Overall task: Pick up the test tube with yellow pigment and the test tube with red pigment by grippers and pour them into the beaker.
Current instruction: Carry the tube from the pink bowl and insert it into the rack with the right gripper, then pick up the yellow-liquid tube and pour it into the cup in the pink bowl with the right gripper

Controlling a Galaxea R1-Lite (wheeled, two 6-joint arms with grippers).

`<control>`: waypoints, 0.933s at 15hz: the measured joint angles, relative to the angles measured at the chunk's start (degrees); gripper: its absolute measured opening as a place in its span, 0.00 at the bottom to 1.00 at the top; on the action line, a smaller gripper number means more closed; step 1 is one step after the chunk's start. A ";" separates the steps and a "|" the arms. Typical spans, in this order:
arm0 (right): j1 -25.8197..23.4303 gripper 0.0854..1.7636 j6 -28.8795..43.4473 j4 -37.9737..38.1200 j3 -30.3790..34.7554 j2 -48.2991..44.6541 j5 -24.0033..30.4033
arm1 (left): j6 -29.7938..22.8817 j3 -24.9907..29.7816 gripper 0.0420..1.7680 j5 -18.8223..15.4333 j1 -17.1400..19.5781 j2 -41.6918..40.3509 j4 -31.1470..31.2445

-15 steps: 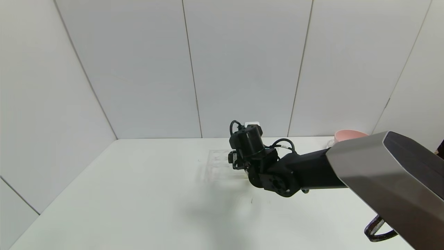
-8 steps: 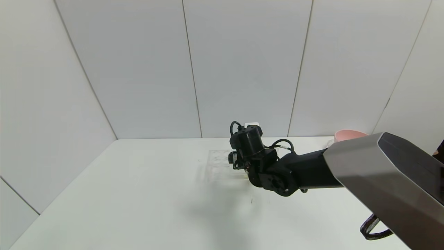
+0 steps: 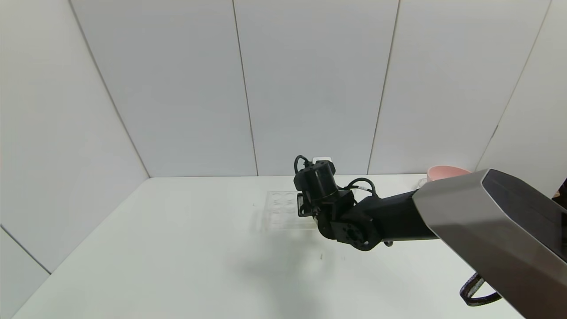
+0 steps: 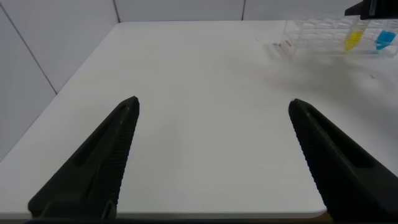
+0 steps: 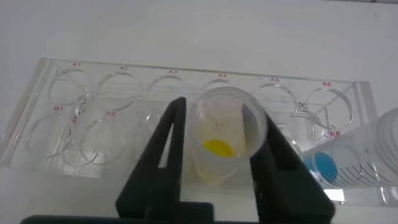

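Observation:
My right gripper (image 5: 221,121) is shut on the test tube with yellow pigment (image 5: 222,134), one black finger on each side of its rim, at a front-row hole of the clear rack (image 5: 93,93). In the head view the right wrist (image 3: 316,181) hides the fingers and the tube above the rack (image 3: 279,210). The left wrist view shows the yellow tube (image 4: 353,39) far off in the rack. The blue tube, clear with graduation lines, stands in the rack. The test tube with red pigment is out of view. My left gripper (image 4: 212,102) is open and empty over bare table.
A tube with blue liquid (image 5: 320,165) stands in the rack next to the yellow one and also shows in the left wrist view (image 4: 385,39). A pink bowl (image 3: 443,172) stands at the back right. White walls close the table's back and sides.
The right wrist has shifted slightly to the right over the rack. The yellow glint below the wrist in the earlier head frames no longer shows.

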 joint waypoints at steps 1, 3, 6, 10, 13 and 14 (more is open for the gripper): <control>-0.02 0.26 0.00 0.06 0.02 -0.02 -0.01 | 0.00 0.00 0.97 0.00 0.00 0.00 0.00; 0.02 0.26 0.00 0.04 0.04 -0.07 -0.01 | 0.00 0.00 0.97 0.00 0.00 0.00 0.00; 0.11 0.26 0.00 0.04 0.04 -0.16 -0.01 | 0.00 0.00 0.97 0.00 0.00 0.00 0.00; 0.11 0.26 -0.24 0.04 -0.13 -0.85 -0.01 | 0.00 0.00 0.97 0.00 0.00 0.00 0.00; 0.46 0.26 -1.37 0.34 -0.20 -3.08 -0.04 | 0.00 0.00 0.97 0.00 0.00 0.00 0.00; 0.61 0.26 -1.87 0.72 -0.11 -3.94 -0.06 | 0.00 0.00 0.97 0.00 0.00 0.00 0.00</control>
